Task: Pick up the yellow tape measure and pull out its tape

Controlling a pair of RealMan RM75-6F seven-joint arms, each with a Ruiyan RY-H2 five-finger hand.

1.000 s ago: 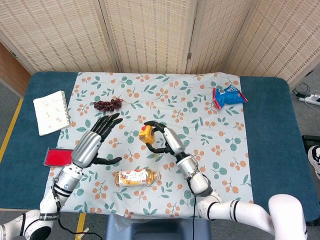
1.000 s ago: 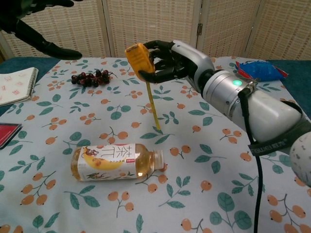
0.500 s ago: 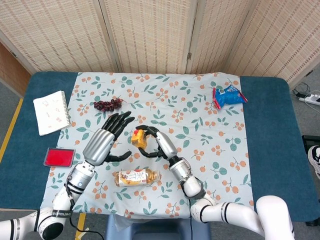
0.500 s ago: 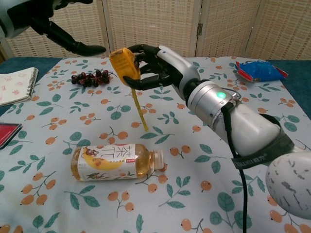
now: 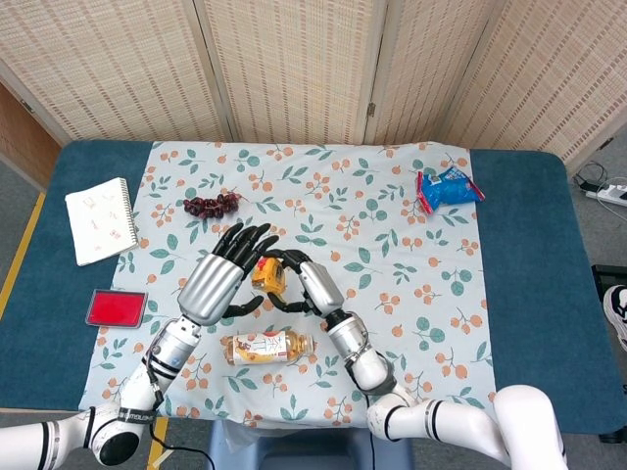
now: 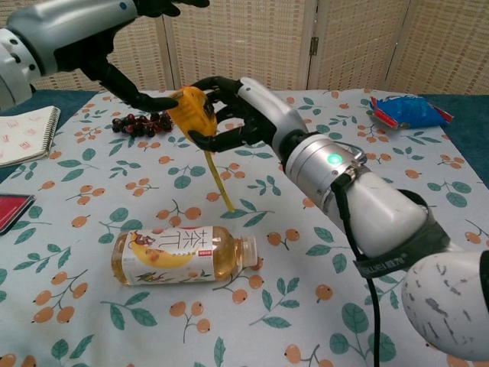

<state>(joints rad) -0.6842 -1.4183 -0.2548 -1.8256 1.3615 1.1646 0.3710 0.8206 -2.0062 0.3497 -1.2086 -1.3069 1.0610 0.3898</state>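
My right hand (image 6: 233,115) (image 5: 306,284) grips the yellow tape measure (image 6: 189,113) (image 5: 267,275) above the cloth. A short length of yellow tape (image 6: 219,182) hangs down from the case towards the bottle. My left hand (image 5: 227,274) (image 6: 114,46) is right beside the case on its left, fingers spread. Its thumb tip (image 6: 157,102) reaches the case, and I cannot tell whether it touches. The left hand holds nothing.
A tea bottle (image 6: 179,255) (image 5: 267,347) lies on its side under the hands. Dark grapes (image 5: 211,205), a notebook (image 5: 100,220), a red card (image 5: 116,307) and a blue snack bag (image 5: 448,188) lie around on the floral cloth (image 5: 411,294).
The right hand carried the tape measure leftwards. The left hand came right and closer, until its thumb reached the case.
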